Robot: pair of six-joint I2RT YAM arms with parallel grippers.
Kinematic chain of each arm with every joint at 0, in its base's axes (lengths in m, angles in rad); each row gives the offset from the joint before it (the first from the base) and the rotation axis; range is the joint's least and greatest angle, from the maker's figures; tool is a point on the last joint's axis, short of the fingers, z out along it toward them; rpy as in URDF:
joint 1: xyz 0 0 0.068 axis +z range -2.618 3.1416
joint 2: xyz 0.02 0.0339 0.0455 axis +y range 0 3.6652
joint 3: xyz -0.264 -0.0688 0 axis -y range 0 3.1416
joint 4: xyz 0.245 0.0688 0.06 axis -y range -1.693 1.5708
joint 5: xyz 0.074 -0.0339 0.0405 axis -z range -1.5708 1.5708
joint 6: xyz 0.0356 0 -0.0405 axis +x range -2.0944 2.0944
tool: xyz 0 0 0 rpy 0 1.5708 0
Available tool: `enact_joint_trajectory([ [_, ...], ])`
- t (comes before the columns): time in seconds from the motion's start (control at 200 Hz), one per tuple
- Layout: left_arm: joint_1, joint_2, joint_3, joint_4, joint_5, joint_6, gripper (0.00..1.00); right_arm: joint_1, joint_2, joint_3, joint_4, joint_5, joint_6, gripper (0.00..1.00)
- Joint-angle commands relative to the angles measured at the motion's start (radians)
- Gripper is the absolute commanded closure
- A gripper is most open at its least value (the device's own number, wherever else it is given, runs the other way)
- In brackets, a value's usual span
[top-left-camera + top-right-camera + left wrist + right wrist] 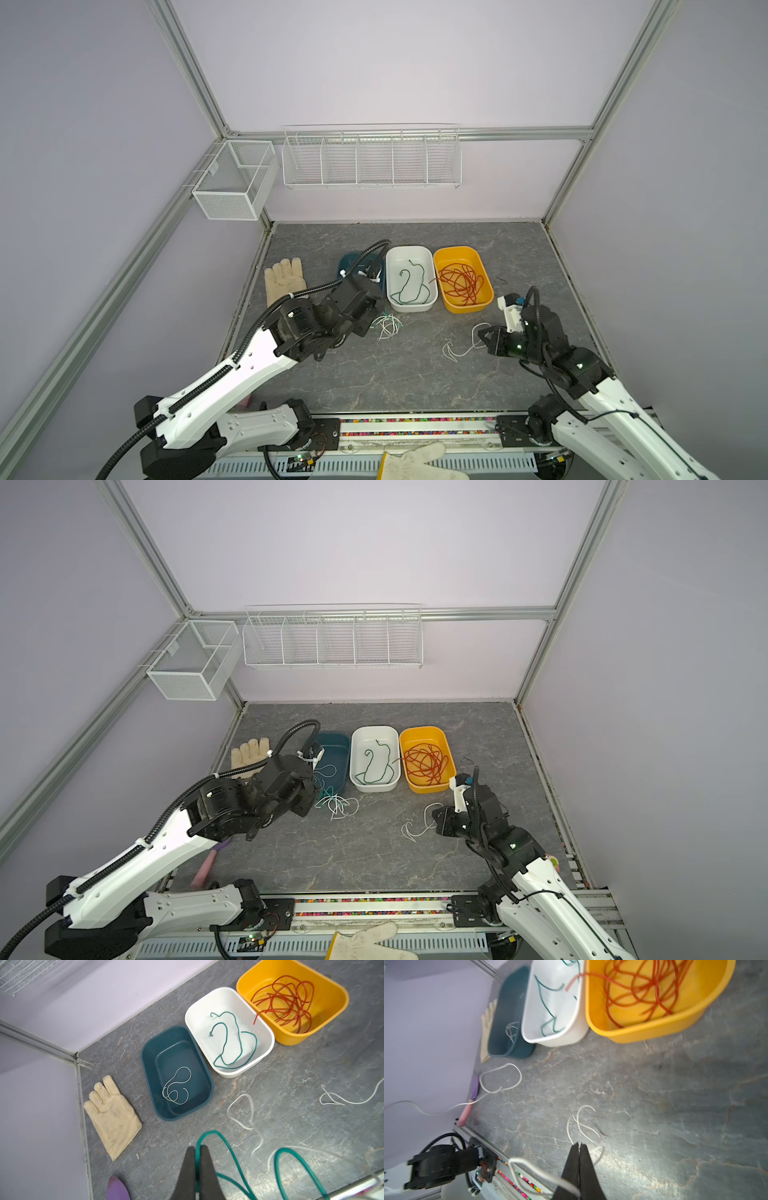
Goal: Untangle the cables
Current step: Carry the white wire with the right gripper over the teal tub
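Grey table's bins hold white cable, green cable, red cables

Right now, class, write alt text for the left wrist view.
The shut left gripper pinches a green cable. Beyond: a teal tub holding a white cable, a white tub holding a second green cable, a yellow tub holding red-orange cables.

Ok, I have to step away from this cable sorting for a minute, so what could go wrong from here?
1. The left claw is shut on the green cable, which lies among white strands; lifting may drag those along.
2. A red-orange cable end hangs over the yellow bin rim toward the white bin and could snag there.
3. The white cable in the right claw trails loose and might catch.
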Motion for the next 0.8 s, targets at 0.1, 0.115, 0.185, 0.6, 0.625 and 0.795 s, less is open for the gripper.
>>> enact_joint_trajectory([
  [0.1,0.001,-0.120,-0.107,0.061,0.076,0.066,1.00,0.004,0.215,0.278,0.014,-0.094,-0.082,0.94],
  [0.115,0.001,-0.129,-0.114,0.064,0.080,0.066,1.00,0.007,0.234,0.295,0.015,-0.102,-0.084,0.94],
  [0.185,0.001,-0.173,-0.150,0.083,0.095,0.070,1.00,0.010,0.317,0.383,0.031,-0.148,-0.089,0.94],
  [0.6,0.001,-0.390,-0.371,0.231,0.088,0.086,1.00,0.136,0.912,0.939,0.058,-0.215,-0.100,0.94],
  [0.625,0.001,-0.394,-0.381,0.238,0.085,0.085,1.00,0.143,0.954,0.975,0.056,-0.211,-0.099,0.94],
  [0.795,0.001,-0.438,-0.445,0.291,0.072,0.081,1.00,0.215,1.240,1.260,-0.030,-0.157,-0.156,0.94],
])
